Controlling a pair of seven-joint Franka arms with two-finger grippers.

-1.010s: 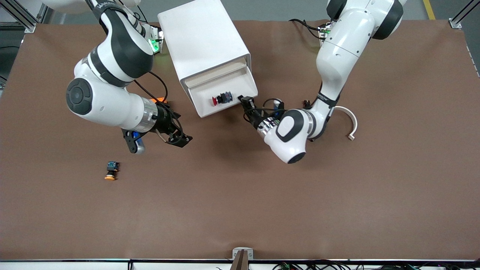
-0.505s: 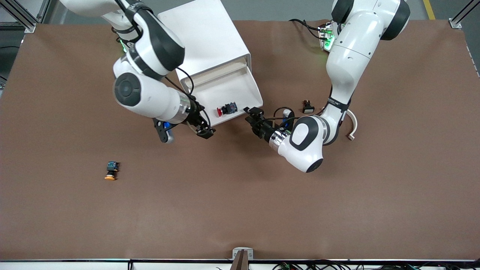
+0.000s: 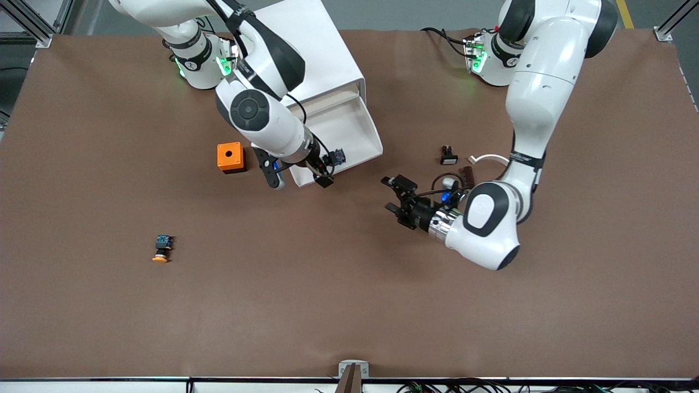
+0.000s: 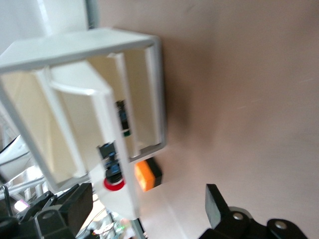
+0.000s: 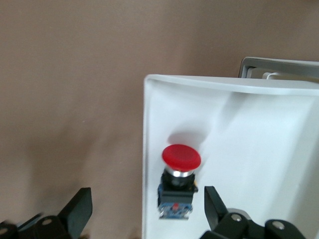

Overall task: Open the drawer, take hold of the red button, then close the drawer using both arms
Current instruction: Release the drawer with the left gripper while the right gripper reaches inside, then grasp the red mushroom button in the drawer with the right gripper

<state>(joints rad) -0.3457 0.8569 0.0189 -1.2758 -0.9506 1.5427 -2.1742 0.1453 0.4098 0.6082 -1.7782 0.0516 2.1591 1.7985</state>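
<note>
Drawer point(image 3: 349, 136) pulled out of cabinet point(image 3: 295, 60). Button point(image 5: 179, 186) lies in drawer near low front, directly below right gripper point(image 3: 322, 172), between its spread fingers; long axis at right angles to line between fingers. Right arm nearer. Left gripper point(image 3: 397, 202) spread, empty, over bare table, moving away from drawer.
</note>
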